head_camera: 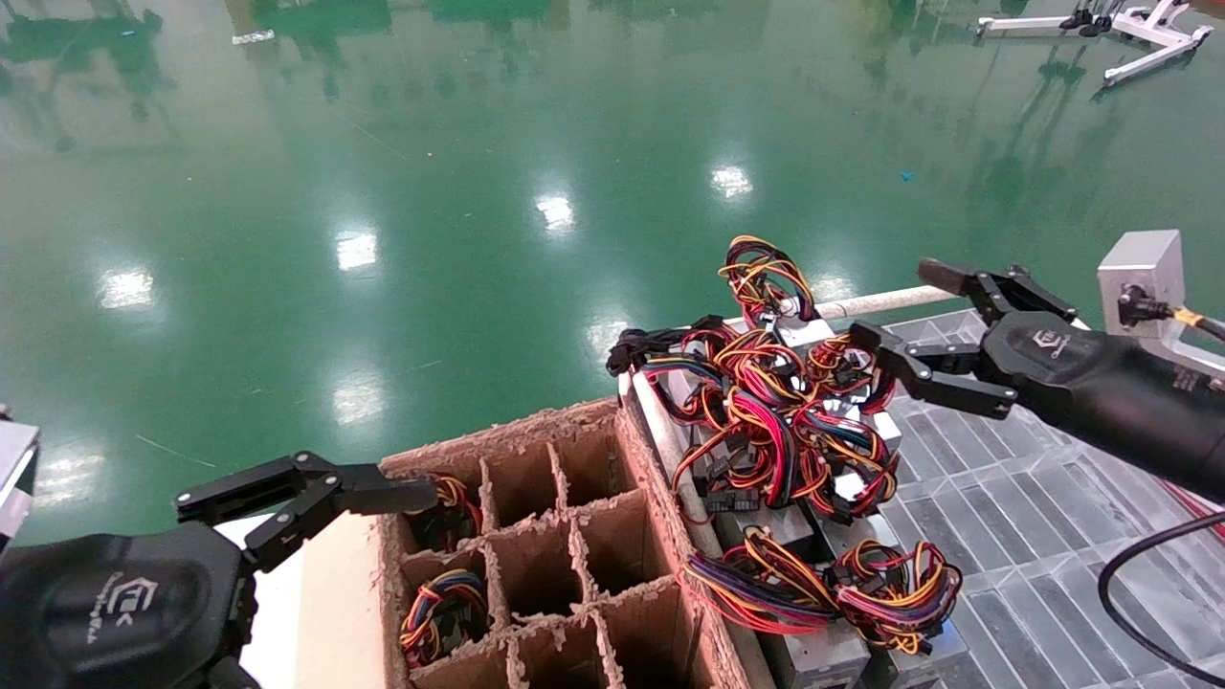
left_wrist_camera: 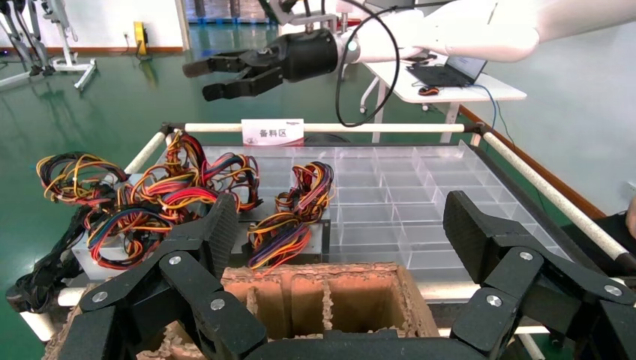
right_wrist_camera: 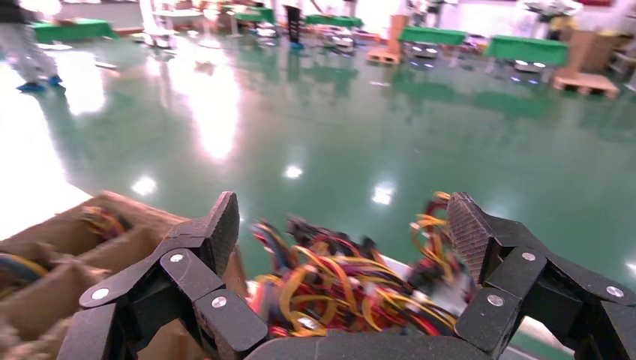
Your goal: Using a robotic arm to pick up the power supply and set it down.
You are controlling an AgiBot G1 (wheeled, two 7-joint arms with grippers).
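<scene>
Above the power supply (head_camera: 813, 335), grey under looped red-yellow wires, the robotic arm (head_camera: 900, 321) hangs, fingers wide.

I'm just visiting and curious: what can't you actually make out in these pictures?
- Power supply boxes, head view: mostly buried under wire bundles; the nearest is cut by the bottom edge.
- Right wrist view: the wires are blurred.
- Cardboard divider box, head view: cell bottoms hidden by walls.

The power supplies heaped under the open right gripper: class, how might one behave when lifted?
Probably rigid and heavy for its size: each power supply is a metal box. Its wire bundle looks floppy and interwoven with neighbouring bundles, so it may drag others along. The right gripper, jaws open, might slip on smooth metal.
</scene>
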